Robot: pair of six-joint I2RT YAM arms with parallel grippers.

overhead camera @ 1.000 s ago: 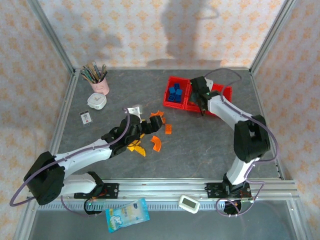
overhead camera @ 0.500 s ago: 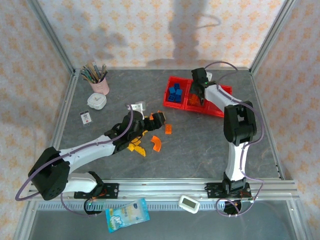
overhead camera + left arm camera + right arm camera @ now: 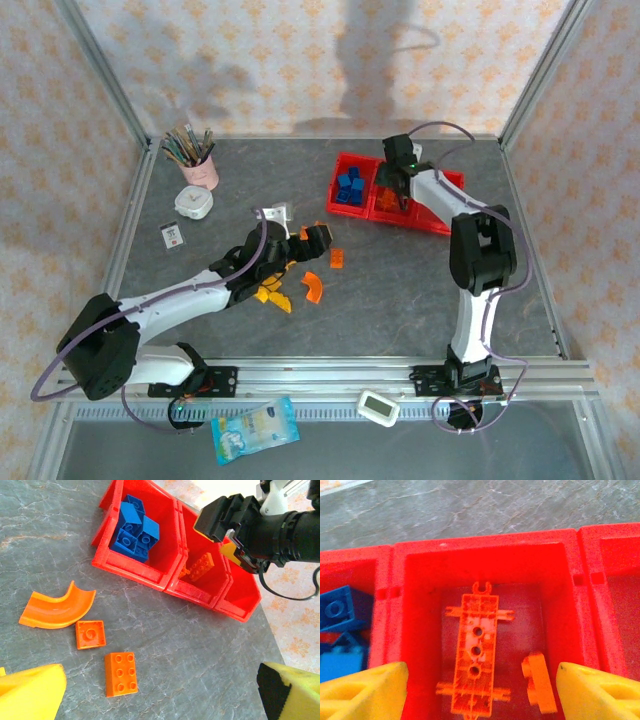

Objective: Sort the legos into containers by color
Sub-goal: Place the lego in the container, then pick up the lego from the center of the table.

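The containers are a red three-compartment tray [image 3: 432, 218] at the back right. Blue legos [image 3: 349, 186] fill its left compartment [image 3: 165, 542]. In the middle compartment [image 3: 420, 630] lie a long orange plate [image 3: 476, 652], underside up, and a small orange piece [image 3: 540, 682]. My right gripper [image 3: 482, 695] hangs open just above that compartment, with nothing held between its yellow fingers [image 3: 365, 692]. My left gripper [image 3: 160, 692] is open over orange legos. Among them are an orange brick [image 3: 121, 674], a small orange square [image 3: 90, 634] and an orange arch [image 3: 57, 609].
More orange and yellow-orange legos [image 3: 272, 293] lie under the left arm. A pink cup of brushes [image 3: 198, 170], a white lidded box [image 3: 194, 204] and a small card [image 3: 172, 236] stand at the back left. A blue packet [image 3: 254, 430] and a white device [image 3: 379, 407] rest on the front rail.
My right gripper has moved towards the back, over the middle compartment. My left gripper has barely moved.
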